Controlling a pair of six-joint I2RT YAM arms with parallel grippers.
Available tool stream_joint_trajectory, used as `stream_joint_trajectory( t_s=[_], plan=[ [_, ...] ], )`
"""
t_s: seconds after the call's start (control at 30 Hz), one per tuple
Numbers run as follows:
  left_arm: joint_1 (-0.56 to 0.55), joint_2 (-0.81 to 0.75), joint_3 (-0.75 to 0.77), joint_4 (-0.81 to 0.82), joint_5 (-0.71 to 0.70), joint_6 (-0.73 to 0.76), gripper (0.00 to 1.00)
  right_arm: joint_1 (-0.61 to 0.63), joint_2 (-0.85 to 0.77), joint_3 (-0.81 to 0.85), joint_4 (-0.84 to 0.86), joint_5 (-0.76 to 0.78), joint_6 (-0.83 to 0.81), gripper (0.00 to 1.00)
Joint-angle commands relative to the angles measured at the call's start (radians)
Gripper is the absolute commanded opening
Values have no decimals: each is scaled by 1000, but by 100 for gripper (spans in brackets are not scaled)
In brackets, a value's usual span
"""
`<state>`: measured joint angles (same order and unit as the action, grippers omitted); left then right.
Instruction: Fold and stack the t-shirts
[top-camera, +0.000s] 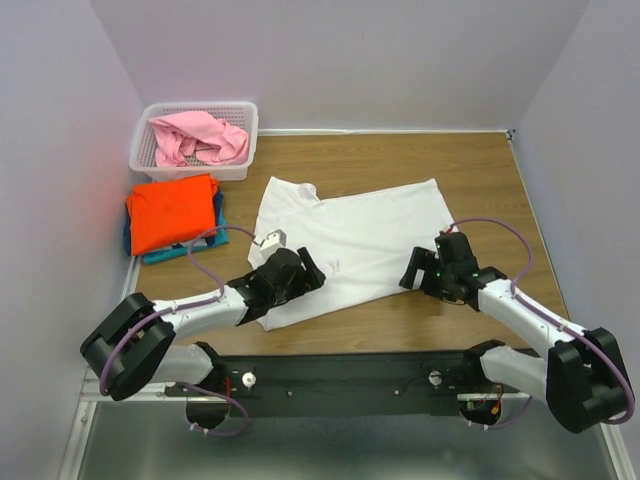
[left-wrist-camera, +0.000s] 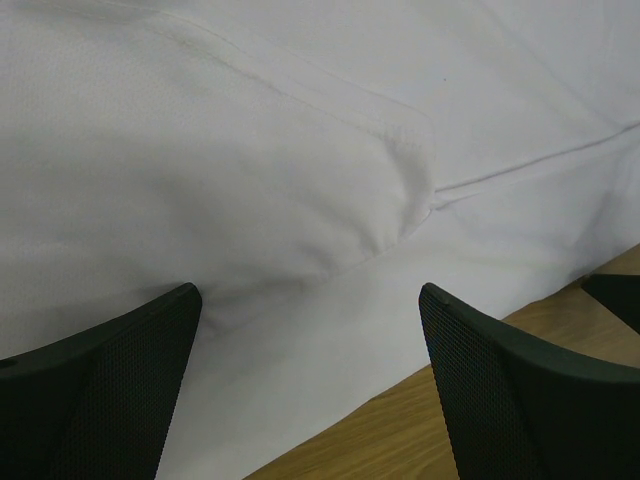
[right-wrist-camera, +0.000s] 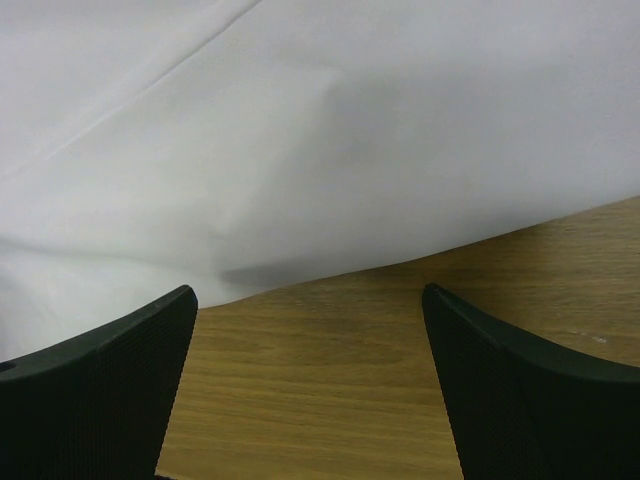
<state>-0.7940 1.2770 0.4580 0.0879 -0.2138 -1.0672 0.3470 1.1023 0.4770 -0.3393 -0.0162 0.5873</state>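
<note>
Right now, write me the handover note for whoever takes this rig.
Left pincer: open, empty, over the white t-shirt's near left edge.
Right pincer: open, empty, at its near right edge.
White t-shirt is spread on the table, not folded. Orange t-shirt lies folded on the teal t-shirt, to the left. Pink t-shirt is bunched in the basket.
Done: orange and teal stacked.
Left: fold and stack white and pink.

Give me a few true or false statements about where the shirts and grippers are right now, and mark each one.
The pink t-shirt lies in the basket. True.
The orange t-shirt lies under the teal t-shirt. False: the orange one is on top.
The left gripper is shut on the white t-shirt. False: it is open, gripping nothing.
The right gripper is open at the white t-shirt's edge. True.
</note>
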Motion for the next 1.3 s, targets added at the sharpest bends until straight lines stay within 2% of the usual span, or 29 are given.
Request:
stream_joint_trajectory(
  t_s=[0.0,0.1,0.27,0.33,0.47,0.67,1.0,1.07,1.27],
  plan=[
    [-7,-22,-27,-178,-74,-20,98,9,-45,1,-64,-8,29,100],
    [-7,-42,2,-237,-136,-19,98,9,-91,70,-78,12,22,100],
    [-7,-67,27,-257,-167,-4,98,10,-76,176,-78,148,39,100],
    [-5,-82,47,-257,-171,13,98,9,-18,216,-78,230,60,100],
    [-5,-128,97,-292,-209,42,98,7,131,278,-72,294,78,100],
    [-5,-191,154,-297,-251,93,98,7,332,357,-32,323,89,100],
    [-5,-232,159,-319,-298,90,98,7,403,218,-3,314,132,100],
    [-5,-231,159,-326,-308,90,98,7,383,180,-3,283,149,100],
    [-4,-234,163,-326,-326,93,98,7,190,37,-62,175,226,100]
  ],
)
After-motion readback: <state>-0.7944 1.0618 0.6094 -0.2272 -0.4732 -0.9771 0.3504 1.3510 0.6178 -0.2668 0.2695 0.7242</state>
